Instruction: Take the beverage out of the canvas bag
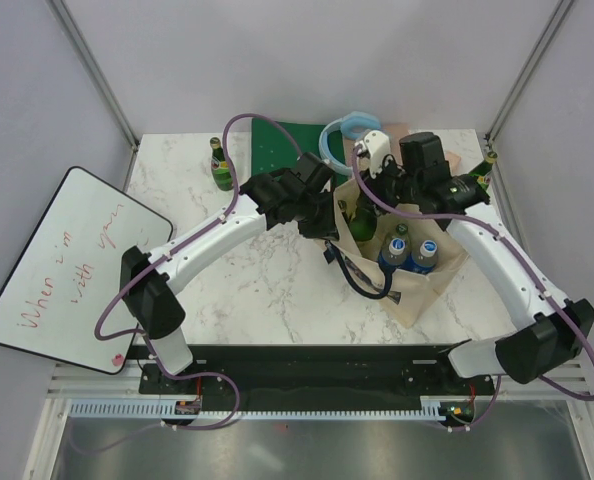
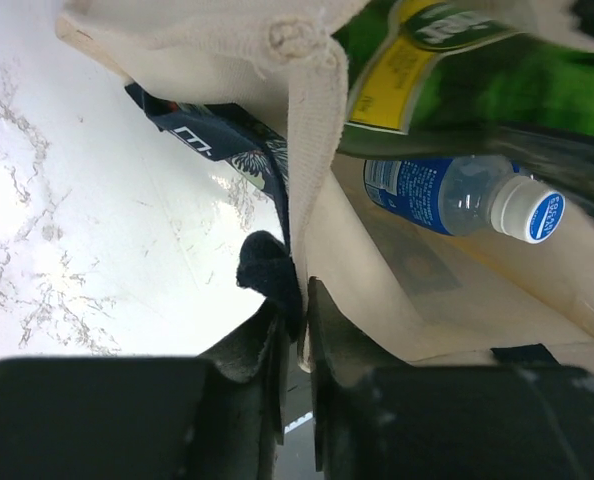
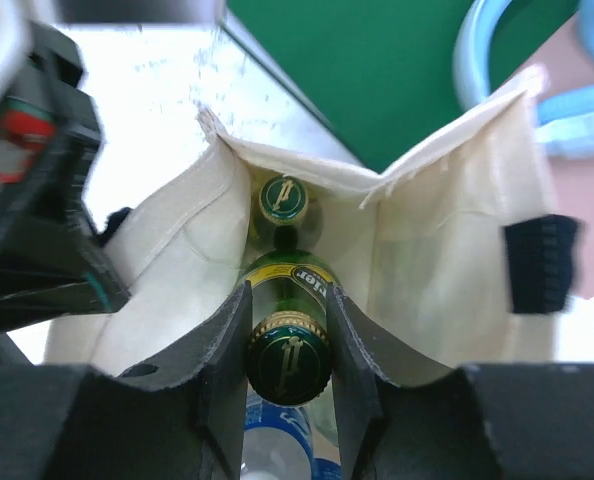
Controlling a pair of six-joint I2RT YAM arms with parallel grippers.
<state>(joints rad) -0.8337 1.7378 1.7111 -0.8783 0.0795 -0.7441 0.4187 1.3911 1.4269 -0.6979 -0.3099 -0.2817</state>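
Observation:
The beige canvas bag (image 1: 413, 290) stands open at the table's right centre, its dark strap handle (image 1: 362, 282) hanging at the front. My left gripper (image 1: 329, 228) is shut on the bag's left rim (image 2: 312, 150), by the dark strap (image 2: 265, 272). My right gripper (image 1: 370, 192) reaches into the bag from above and is shut on the neck of a green glass bottle (image 3: 289, 362), which also shows in the top view (image 1: 357, 215). A second green bottle (image 3: 282, 197) stands behind it in the bag. Blue-labelled water bottles (image 1: 395, 250) (image 2: 457, 195) are in the bag too.
A green bottle (image 1: 220, 165) stands on the table at the back left, another (image 1: 485, 168) at the far right edge. A green mat (image 1: 282, 140), a light blue ring (image 1: 342, 135) and a pink object lie at the back. A whiteboard (image 1: 62, 265) leans at the left.

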